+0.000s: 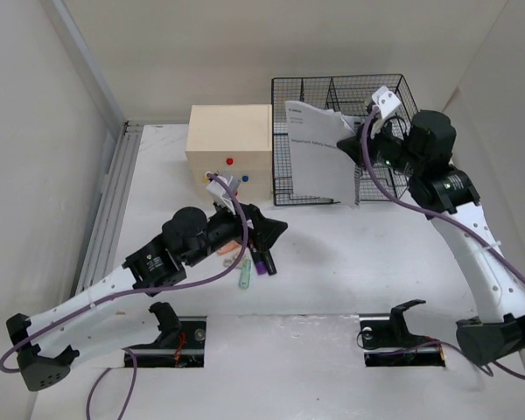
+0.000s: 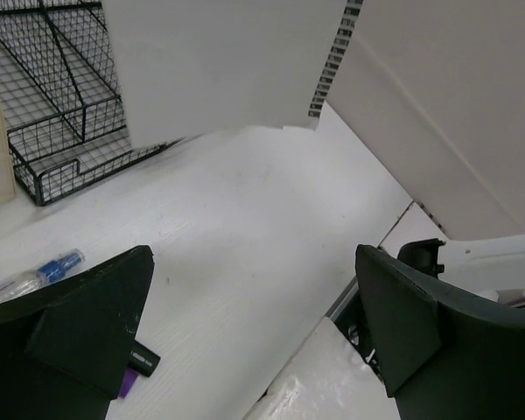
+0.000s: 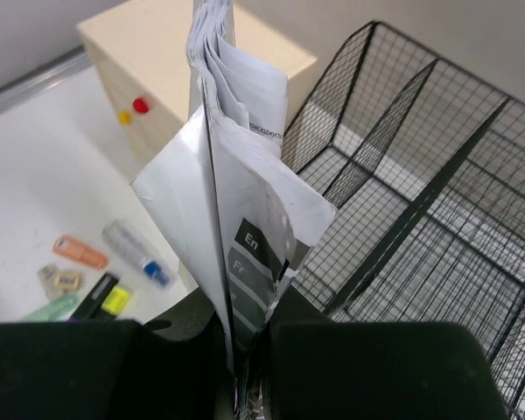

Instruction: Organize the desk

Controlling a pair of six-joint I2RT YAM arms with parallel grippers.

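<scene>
Two robot arms work over a white desk (image 1: 350, 262), one holding a booklet.
Your right gripper (image 3: 245, 346) is clamped on a folded white booklet (image 3: 245, 201), held upright at the black wire rack (image 1: 394, 96) at the desk's far right. Your left gripper (image 2: 254, 324) hangs with fingers spread wide over the desk's middle, beside scattered pens (image 1: 255, 260) in front of the cream drawer box (image 1: 229, 144).

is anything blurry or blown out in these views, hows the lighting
Top external: soft, even light, faint shadows on the desk. Left wrist: the left gripper shows dark, near featureless fingers; the booklet looks flat white. Right wrist: booklet print sharp, pens behind slightly soft.
</scene>
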